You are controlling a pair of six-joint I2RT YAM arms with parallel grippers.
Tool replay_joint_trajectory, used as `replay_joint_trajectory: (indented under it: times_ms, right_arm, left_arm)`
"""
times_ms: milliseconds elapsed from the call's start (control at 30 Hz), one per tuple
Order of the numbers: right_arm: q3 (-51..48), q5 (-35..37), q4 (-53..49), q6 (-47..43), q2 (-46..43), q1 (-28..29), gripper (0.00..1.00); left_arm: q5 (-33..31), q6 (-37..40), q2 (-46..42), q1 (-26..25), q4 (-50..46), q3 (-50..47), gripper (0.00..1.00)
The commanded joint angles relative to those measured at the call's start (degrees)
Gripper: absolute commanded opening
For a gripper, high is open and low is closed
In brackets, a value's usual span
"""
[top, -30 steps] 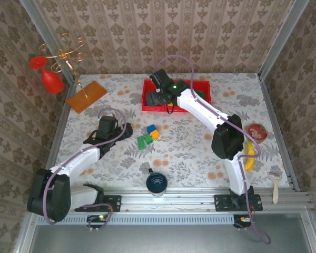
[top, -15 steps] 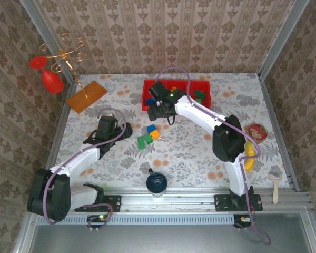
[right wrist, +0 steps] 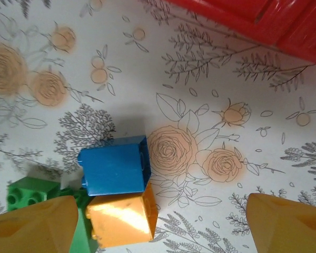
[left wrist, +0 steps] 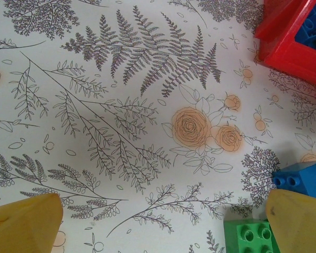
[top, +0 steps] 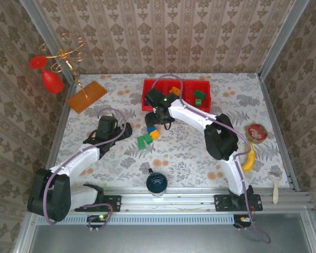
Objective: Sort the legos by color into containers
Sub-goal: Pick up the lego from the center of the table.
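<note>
Clustered on the table (top: 200, 153) just before the red tray (top: 146, 100) lay blue brick (right wrist: 115, 164), orange brick (right wrist: 121, 219) and green brick (right wrist: 26, 192); right gripper (right wrist: 160, 221) hung over them, fingers spread, empty; left gripper (left wrist: 163, 221) nearby, likewise spread, empty.

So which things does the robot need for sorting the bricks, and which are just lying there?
For the job: red tray; the bricks inside it; blue brick, orange brick and green brick on the table.
Just lying about: banana, dark blue cup, orange board, brush, small red dish.
</note>
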Motion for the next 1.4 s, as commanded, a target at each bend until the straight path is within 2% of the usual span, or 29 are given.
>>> replay_joint_trajectory:
  times_ms: [0, 700, 1133, 1367]
  right_arm:
    - [3.08, -1.24, -2.8, 0.7, 1.96, 0.41, 0.84]
    - [11.41, -4.38, -6.45, -1.5, 10.15, 2.08, 0.82]
    - [15.44, -2.61, -9.01, -1.48, 15.9, 1.67, 0.7]
    - [14.41, -2.28, -8.95, -1.48, 15.87, 1.28, 0.54]
  left_arm:
    - [0.59, -1.22, 0.59, 0.7, -0.03, -0.69, 1.0]
    - [1.04, -1.57, 1.08, 0.94, 0.32, -0.95, 1.0]
    - [1.12, -1.66, 0.75, 1.02, 0.34, -1.57, 1.0]
    - [1.09, -1.67, 0.73, 1.2, 0.5, -1.66, 1.0]
